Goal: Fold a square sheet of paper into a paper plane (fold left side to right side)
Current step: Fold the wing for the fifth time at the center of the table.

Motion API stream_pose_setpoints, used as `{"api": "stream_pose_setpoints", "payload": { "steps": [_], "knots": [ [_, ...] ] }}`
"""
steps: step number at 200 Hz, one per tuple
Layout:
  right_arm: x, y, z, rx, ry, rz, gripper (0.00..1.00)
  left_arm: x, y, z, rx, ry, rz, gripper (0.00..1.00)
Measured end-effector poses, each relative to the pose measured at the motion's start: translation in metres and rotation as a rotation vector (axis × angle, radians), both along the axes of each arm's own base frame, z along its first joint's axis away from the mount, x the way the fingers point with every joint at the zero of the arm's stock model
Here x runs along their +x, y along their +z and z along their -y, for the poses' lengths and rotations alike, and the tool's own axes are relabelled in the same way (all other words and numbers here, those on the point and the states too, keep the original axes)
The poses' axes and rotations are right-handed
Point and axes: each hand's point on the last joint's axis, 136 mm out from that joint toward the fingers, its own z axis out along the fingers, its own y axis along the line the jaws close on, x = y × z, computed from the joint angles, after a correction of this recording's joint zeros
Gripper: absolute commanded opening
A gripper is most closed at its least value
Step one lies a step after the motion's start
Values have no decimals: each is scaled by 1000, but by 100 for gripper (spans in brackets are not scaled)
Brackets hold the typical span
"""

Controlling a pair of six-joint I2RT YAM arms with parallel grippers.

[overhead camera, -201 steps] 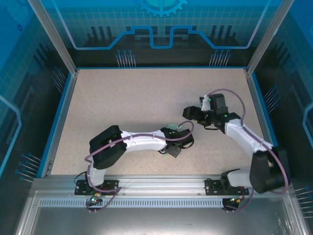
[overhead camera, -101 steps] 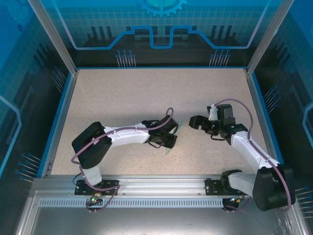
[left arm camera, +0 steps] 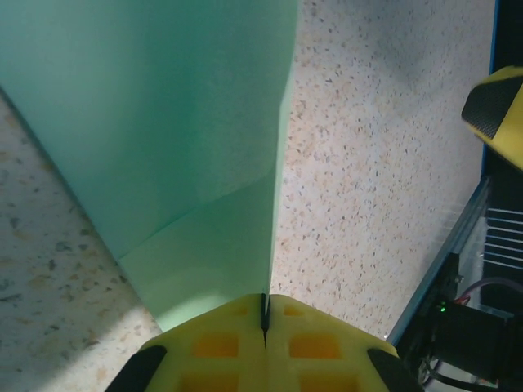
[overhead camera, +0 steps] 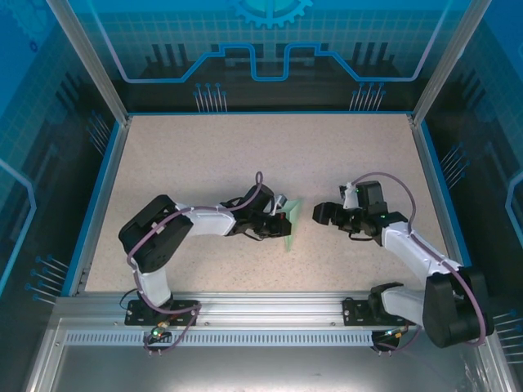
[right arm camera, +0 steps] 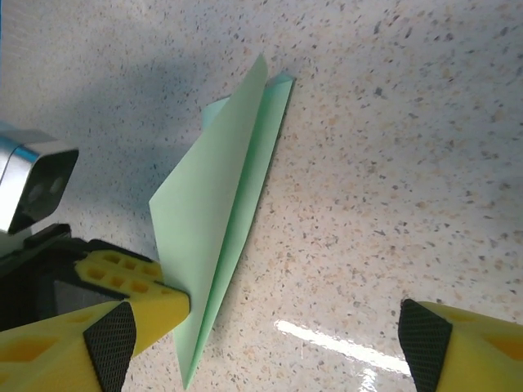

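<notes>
The paper plane (right arm camera: 214, 220) is pale green paper folded into a slim pointed dart, with one flap raised off the speckled table. From above, the paper plane (overhead camera: 290, 222) sits at the table's middle. My left gripper (overhead camera: 278, 222) is shut on its edge; in the left wrist view the yellow fingertips (left arm camera: 245, 335) meet with the thin green paper (left arm camera: 163, 122) pinched in their seam. My right gripper (overhead camera: 321, 214) stands open just right of the paper, apart from it. In its own view the right gripper (right arm camera: 265, 343) straddles bare table beside the dart's point.
A blue rim (overhead camera: 106, 196) and dark wall panels bound the speckled table (overhead camera: 204, 155). The left wrist camera housing (right arm camera: 33, 188) sits close to the paper. The right gripper's finger (left arm camera: 498, 106) shows at the edge of the left wrist view.
The left gripper has moved slightly toward the far wall with the paper, which now stands out to its right. The right gripper has come down toward the paper.
</notes>
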Motion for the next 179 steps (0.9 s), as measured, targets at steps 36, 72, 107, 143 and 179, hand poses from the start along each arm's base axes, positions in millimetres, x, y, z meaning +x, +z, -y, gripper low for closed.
{"api": "stream_pose_setpoints", "payload": {
  "steps": [36, 72, 107, 143, 179],
  "knots": [
    [-4, -13, -17, -5, 55, -25, 84, 2, -6, 0, -57, 26, -46, 3],
    [-7, -25, -32, -19, 102, -46, 83, 4, -3, -2, -110, 45, -58, 4],
    [-6, -39, -43, -18, 116, -79, 78, 6, -8, -10, -161, 80, -86, 3],
    [3, -43, -58, -2, 119, -91, 73, 5, -18, -19, -179, 110, -124, 3],
    [19, -41, -70, 5, 105, -78, 66, 10, -11, -19, -213, 119, -108, 3]
  ]
}}
